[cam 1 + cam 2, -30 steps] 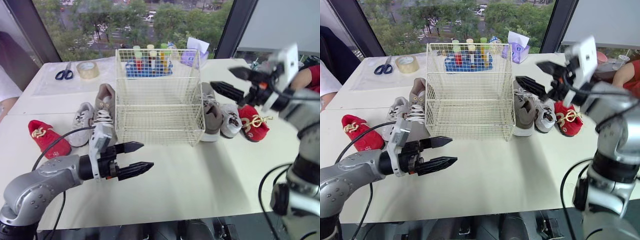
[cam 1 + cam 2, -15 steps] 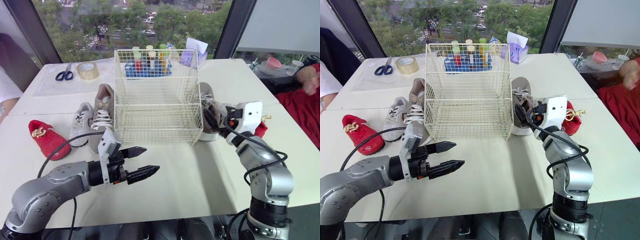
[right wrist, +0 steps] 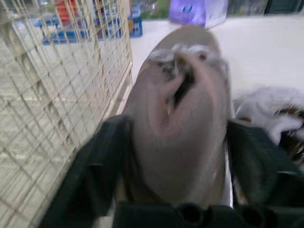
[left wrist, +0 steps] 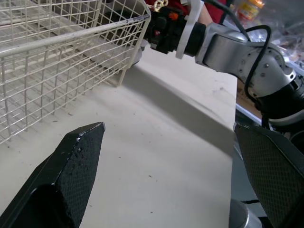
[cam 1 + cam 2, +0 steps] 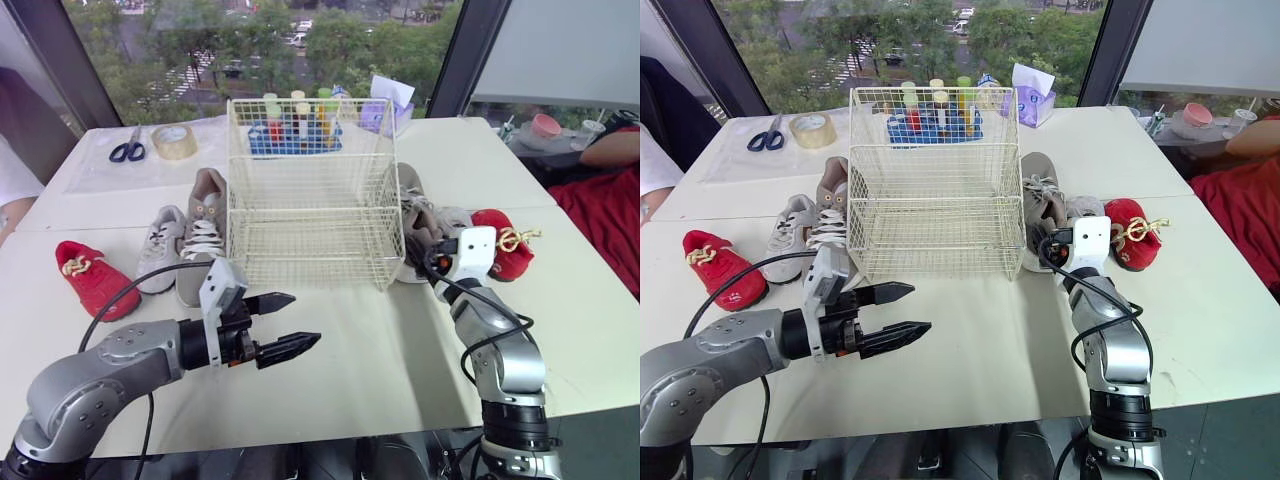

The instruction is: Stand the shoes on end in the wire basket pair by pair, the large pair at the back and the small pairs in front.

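The white wire basket (image 5: 315,200) stands mid-table with no shoes in it. On its left lie a large tan shoe (image 5: 207,215), a small white shoe (image 5: 160,248) and a small red shoe (image 5: 92,275). To its right are the other tan shoe (image 5: 415,225), white shoe (image 5: 455,220) and red shoe (image 5: 500,255). My right gripper (image 3: 178,126) is open, low at the right tan shoe (image 3: 180,118), one finger on each side of its heel. Open and holding nothing, my left gripper (image 5: 285,325) hovers over the table in front of the basket's left corner.
Behind the basket sit a blue tray of bottles (image 5: 295,125) and a purple tissue box (image 5: 385,105). Scissors (image 5: 128,148) and a tape roll (image 5: 176,138) lie at the back left. A person's red sleeve (image 5: 610,190) is at the table's right edge.
My right arm has come down from high above the right-hand shoes to the tan shoe's heel. The left gripper has crept slightly to the right.
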Controlling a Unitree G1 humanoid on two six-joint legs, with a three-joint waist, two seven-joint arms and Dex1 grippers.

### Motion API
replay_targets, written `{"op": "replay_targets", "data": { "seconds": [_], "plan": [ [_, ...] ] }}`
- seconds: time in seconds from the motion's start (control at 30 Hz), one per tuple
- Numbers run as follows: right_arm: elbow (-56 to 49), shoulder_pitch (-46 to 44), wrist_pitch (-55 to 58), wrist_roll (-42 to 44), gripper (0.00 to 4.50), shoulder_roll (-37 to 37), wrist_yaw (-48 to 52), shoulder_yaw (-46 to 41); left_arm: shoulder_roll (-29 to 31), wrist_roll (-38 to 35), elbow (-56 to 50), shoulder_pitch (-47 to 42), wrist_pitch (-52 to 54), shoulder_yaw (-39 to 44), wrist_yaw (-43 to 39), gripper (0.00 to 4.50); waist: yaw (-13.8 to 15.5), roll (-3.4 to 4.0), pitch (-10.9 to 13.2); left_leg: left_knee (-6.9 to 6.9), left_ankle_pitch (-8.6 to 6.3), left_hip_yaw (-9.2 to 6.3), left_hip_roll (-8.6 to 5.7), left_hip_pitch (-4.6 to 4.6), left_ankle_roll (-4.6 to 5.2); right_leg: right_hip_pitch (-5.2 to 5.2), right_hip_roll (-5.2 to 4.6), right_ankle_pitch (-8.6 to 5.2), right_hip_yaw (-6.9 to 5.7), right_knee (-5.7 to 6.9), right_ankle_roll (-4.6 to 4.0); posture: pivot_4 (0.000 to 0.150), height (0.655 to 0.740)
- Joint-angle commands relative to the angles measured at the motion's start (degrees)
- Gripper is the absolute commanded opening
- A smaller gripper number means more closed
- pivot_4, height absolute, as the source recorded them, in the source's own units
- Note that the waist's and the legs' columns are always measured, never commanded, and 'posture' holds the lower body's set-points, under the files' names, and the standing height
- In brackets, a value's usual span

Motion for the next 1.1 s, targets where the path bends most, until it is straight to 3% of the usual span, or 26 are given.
{"op": "replay_targets", "data": {
  "seconds": [0.03, 0.13, 0.2, 0.43, 0.67, 0.8, 0.9, 1.1],
  "plan": [
    [0.5, 1.0, 0.2, -1.0, 1.40, 0.1, -1.6, 0.4, 0.9, 0.2, -0.5, -0.6, -0.5, 0.5, -1.1, 4.50, 0.0, -0.01, 0.0, 0.00, 0.00, 0.00, 0.01, 0.02, 0.00, 0.01, 0.00, 0.00, 0.00, 0.00, 0.00, 0.150, 0.7400],
    [0.1, 1.7, 0.7, -1.1, 0.23, 0.5, -2.5, 0.9, 1.2, -0.2, 0.0, -1.3, -0.4, 0.7, -1.3, 4.50, 0.0, -0.01, 0.0, 0.00, 0.00, -0.01, 0.02, 0.02, -0.01, 0.00, 0.01, -0.01, 0.01, 0.00, -0.01, 0.150, 0.7400],
    [-1.5, 1.9, 1.2, -1.3, 0.17, 1.0, -4.0, 0.8, 1.8, -1.5, 0.5, -2.3, 0.3, 1.2, -2.1, 4.50, 0.1, -0.01, 0.0, 0.00, 0.00, -0.01, 0.02, 0.01, -0.01, 0.00, 0.00, -0.01, 0.01, -0.02, -0.02, 0.150, 0.7400],
    [-12.4, -9.9, -3.8, -4.7, 0.17, -5.6, -10.1, -5.8, 6.2, -21.9, 10.2, -10.4, 5.7, 9.7, -4.8, 4.50, 0.1, 0.51, 0.3, -0.01, 0.06, -0.05, -0.04, -0.21, -0.09, -0.23, -0.03, -0.02, 0.04, -0.01, -0.04, 0.150, 0.7400],
    [-16.1, -23.7, -4.2, -2.9, 0.17, -14.7, -5.0, -5.8, 6.0, -28.2, 22.4, -25.6, 4.4, 13.2, 0.1, 4.50, 0.0, 0.48, 0.3, -0.12, 0.21, -0.05, 0.08, -0.10, 0.01, -0.20, 0.17, -0.02, 0.04, 0.14, 0.21, 0.150, 0.7400],
    [-13.3, -30.7, -13.0, 0.6, 0.17, -27.1, 12.5, -3.4, 8.0, -25.1, 38.0, -40.0, 3.5, 15.3, -1.2, 4.50, -0.3, 0.45, 0.4, -0.06, 0.22, -0.07, 0.09, -0.05, 0.04, -0.06, 0.28, -0.03, 0.06, 0.05, 0.25, 0.150, 0.7400],
    [-9.7, -33.4, -21.8, 1.6, 0.17, -33.6, 23.2, -1.3, 10.7, -17.3, 48.6, -48.5, 2.2, 13.4, -8.6, 4.50, -0.5, 0.37, 0.4, -0.06, 0.18, -0.07, 0.07, -0.05, 0.12, -0.03, 0.29, -0.04, 0.06, 0.01, 0.26, 0.150, 0.7400],
    [-4.4, -36.7, -36.0, 1.4, 0.17, -37.1, 33.4, 2.2, 11.9, -0.1, 69.3, -64.9, -4.9, 7.1, -24.6, 4.50, -0.4, -0.04, 0.5, 0.03, 0.18, -0.01, 0.04, -0.09, 0.14, 0.04, 0.29, -0.06, 0.07, -0.03, 0.31, 0.150, 0.7400]
  ]
}}
